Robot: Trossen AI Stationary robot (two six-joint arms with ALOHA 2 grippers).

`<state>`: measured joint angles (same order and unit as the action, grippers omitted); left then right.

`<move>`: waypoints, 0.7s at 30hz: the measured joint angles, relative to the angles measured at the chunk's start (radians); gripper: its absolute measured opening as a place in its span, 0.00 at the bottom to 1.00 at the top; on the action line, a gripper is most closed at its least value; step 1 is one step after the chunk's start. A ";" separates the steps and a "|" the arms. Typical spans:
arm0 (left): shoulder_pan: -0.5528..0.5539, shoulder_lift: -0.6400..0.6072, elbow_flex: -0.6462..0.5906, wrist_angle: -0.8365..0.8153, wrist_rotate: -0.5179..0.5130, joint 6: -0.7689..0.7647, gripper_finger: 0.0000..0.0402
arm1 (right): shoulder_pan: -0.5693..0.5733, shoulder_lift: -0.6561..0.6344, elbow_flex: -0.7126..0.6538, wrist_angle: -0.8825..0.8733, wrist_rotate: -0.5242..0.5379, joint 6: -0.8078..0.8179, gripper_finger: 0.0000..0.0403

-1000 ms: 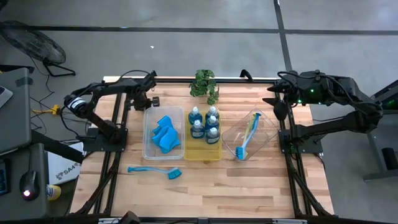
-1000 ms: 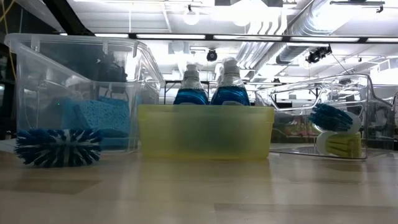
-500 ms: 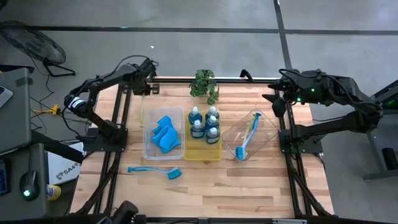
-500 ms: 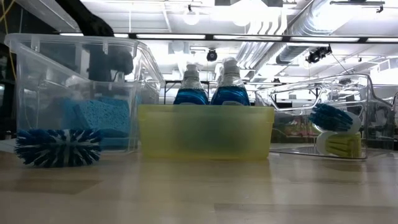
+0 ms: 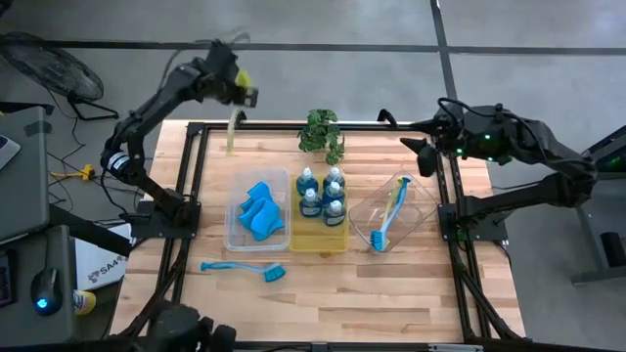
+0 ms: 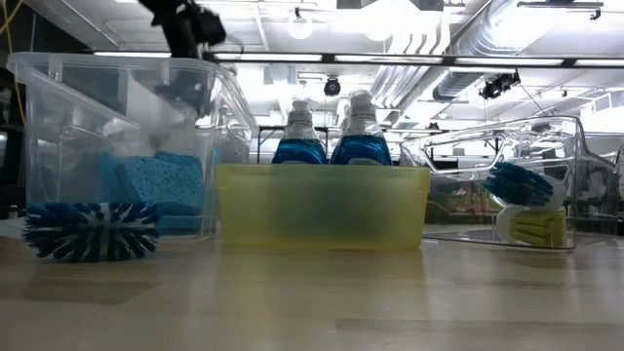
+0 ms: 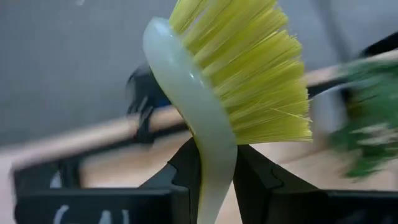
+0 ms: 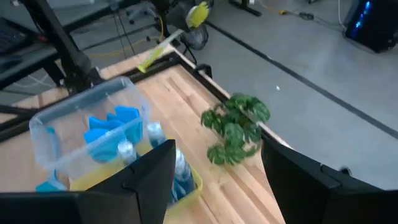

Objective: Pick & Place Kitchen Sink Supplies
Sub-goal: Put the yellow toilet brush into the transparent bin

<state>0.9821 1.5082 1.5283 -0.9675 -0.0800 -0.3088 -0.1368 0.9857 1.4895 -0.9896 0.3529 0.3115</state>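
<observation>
**Yellow brush up in the air**

The yellow-green brush [image 5: 233, 132] hangs high over the far left corner of the table [image 5: 333, 293]. Its bristly head [image 7: 249, 74] is up by the left gripper [image 7: 216, 163], & the handle points down. The 2 dark fingers [image 7: 186, 165] squeeze the pale handle just under the head. It touches nothing else.

The sponges [image 5: 259, 210] lie in the clear tub [image 5: 232, 240], left of the middle. Right beside it is the yellow tray [image 5: 323, 244] w/ the soap bottles [image 5: 321, 194] standing up inside. The low view shows 2 pale caps [image 6: 330, 107] poking over the yellow wall.

On the right a 2nd clear bin [image 5: 367, 210] sits tilted. A brush w/ a blue head [image 5: 383, 235] lies in it.

One more blue brush [image 5: 245, 268] lies flat on the wood, in front of the sponge tub, not in any tray.

A small green plant [image 5: 323, 132] stands at the far edge, behind the yellow tray.

The right gripper [image 5: 413, 154] waits over the far right side of the table. Its fingers [image 8: 143, 177] stand apart & hold nothing.
</observation>
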 joint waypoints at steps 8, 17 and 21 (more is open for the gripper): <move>-0.049 -0.002 0.200 0.221 0.234 0.084 0.16 | 0.000 0.111 0.000 0.203 0.006 -0.105 0.58; -0.189 -0.002 0.234 0.457 0.411 0.062 0.16 | -0.027 0.234 0.000 0.487 -0.035 -0.203 0.58; -0.263 -0.002 0.234 0.542 0.458 0.061 0.16 | -0.064 0.286 0.000 0.576 -0.100 -0.208 0.58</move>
<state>0.7188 1.5063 1.7618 -0.4259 0.3775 -0.2481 -0.2009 1.2716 1.4891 -0.4141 0.2526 0.1032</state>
